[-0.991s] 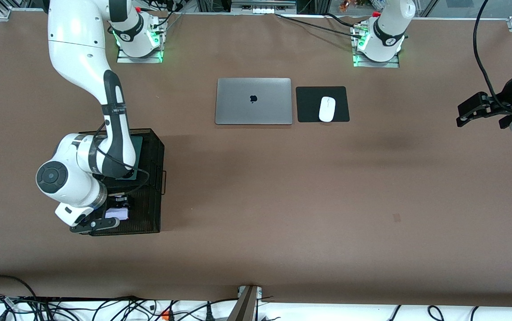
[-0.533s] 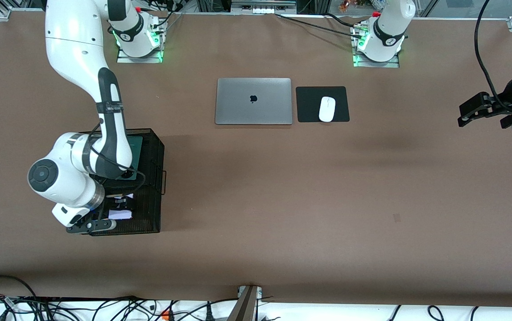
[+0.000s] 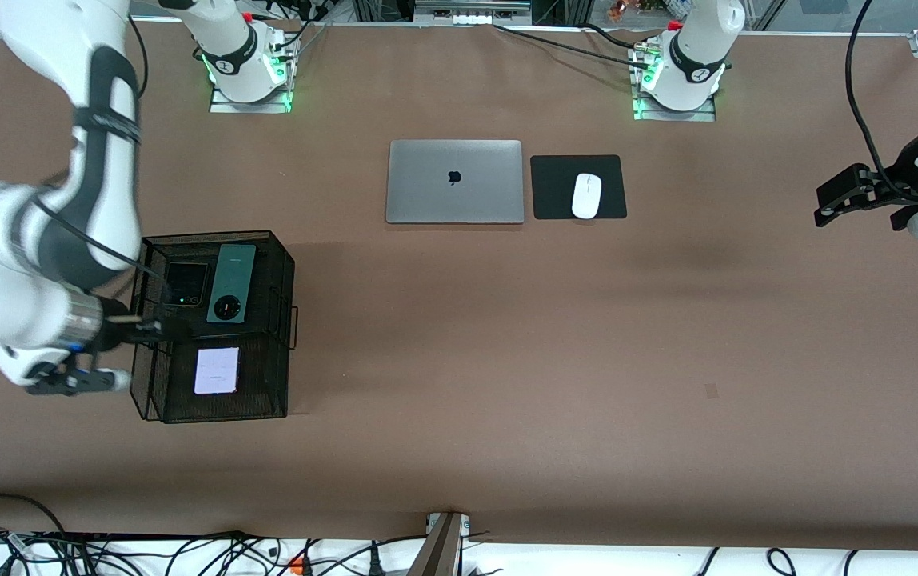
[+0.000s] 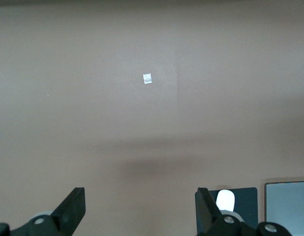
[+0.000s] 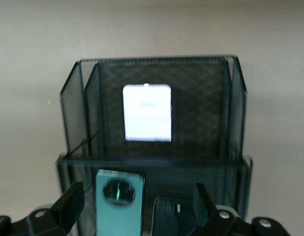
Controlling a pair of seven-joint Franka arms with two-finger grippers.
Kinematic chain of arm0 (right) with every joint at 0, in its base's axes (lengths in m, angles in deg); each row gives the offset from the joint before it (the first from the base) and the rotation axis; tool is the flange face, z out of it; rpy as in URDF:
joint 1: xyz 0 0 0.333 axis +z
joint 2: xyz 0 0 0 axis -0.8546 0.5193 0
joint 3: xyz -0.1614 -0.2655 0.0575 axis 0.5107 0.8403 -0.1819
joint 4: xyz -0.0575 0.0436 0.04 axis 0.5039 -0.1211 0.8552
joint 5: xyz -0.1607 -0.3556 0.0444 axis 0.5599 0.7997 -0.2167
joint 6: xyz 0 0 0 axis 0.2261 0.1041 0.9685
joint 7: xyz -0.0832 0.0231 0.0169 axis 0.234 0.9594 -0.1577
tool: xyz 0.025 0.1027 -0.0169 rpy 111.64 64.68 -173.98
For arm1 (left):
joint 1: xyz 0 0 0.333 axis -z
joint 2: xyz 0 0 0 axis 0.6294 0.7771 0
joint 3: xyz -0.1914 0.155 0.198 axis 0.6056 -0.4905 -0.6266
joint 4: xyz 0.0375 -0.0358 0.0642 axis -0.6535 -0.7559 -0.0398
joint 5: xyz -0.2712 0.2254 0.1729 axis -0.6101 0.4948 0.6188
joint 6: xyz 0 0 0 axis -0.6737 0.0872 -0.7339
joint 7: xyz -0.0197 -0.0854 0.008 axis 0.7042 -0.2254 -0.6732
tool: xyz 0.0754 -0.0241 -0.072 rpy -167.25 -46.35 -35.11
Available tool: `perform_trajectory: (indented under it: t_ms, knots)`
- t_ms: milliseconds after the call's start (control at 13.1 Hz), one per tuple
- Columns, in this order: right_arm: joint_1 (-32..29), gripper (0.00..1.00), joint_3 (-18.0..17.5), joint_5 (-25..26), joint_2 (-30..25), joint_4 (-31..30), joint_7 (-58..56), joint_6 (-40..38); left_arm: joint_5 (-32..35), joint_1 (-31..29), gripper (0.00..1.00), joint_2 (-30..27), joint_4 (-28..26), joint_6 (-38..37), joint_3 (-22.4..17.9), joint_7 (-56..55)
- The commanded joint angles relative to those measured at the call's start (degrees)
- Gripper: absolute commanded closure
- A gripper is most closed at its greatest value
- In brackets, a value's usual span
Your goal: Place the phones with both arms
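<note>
All three phones [image 3: 217, 318] were seen lodged in the mesh organizer [image 3: 279, 264], both the right pincer [image 5: 137, 209] and left pincer [image 4: 139, 209] being spread empty, so only retreat seemed required.

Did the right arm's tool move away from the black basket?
Yes. The right tool, open, was down inside the black mesh basket over the pale lilac-white phone. Now it has pulled out over the basket's edge toward the right arm's end of the table.
</note>
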Motion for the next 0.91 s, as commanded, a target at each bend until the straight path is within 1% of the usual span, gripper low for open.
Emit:
perform_trajectory:
  t_ms: [0,152,381,533,610,686,838]
  knots:
    - [0.08,0.01,2.76,-0.53,-1.2,5.2,2.52,-8.85,0.39,0.1,0.0,-0.69,0.3,-0.92,0.27,0.32]
    - [0.34,0.01,2.86,0.08,-3.57,6.35,4.89,-11.16,0.39,0.19,0.0,-0.69,0.3,-0.92,0.27,0.32]
    - [1.74,0.01,2.68,0.78,-4.28,6.35,7.96,-11.61,0.39,0.19,0.0,-0.69,0.3,-0.92,0.36,0.23]
    - [0.96,0.01,2.25,1.22,-4.55,6.44,9.74,-11.69,0.39,0.19,0.0,-0.69,0.3,-0.92,0.27,0.32]
    - [-0.87,0.01,0.07,2.7,-4.55,6.53,9.74,-11.78,0.39,0.19,0.0,-0.69,0.3,-1.01,0.27,0.23]
    - [-4.72,0.01,-5.35,6.29,-5.33,7.66,9.82,-11.78,0.31,0.19,0.0,-0.69,0.3,-1.01,0.27,0.23]
    - [-15.6,0.01,-22.28,15.94,-8.22,8.29,10.18,-11.26,0.3,0.19,0.0,-0.69,0.3,-1.01,0.27,0.23]
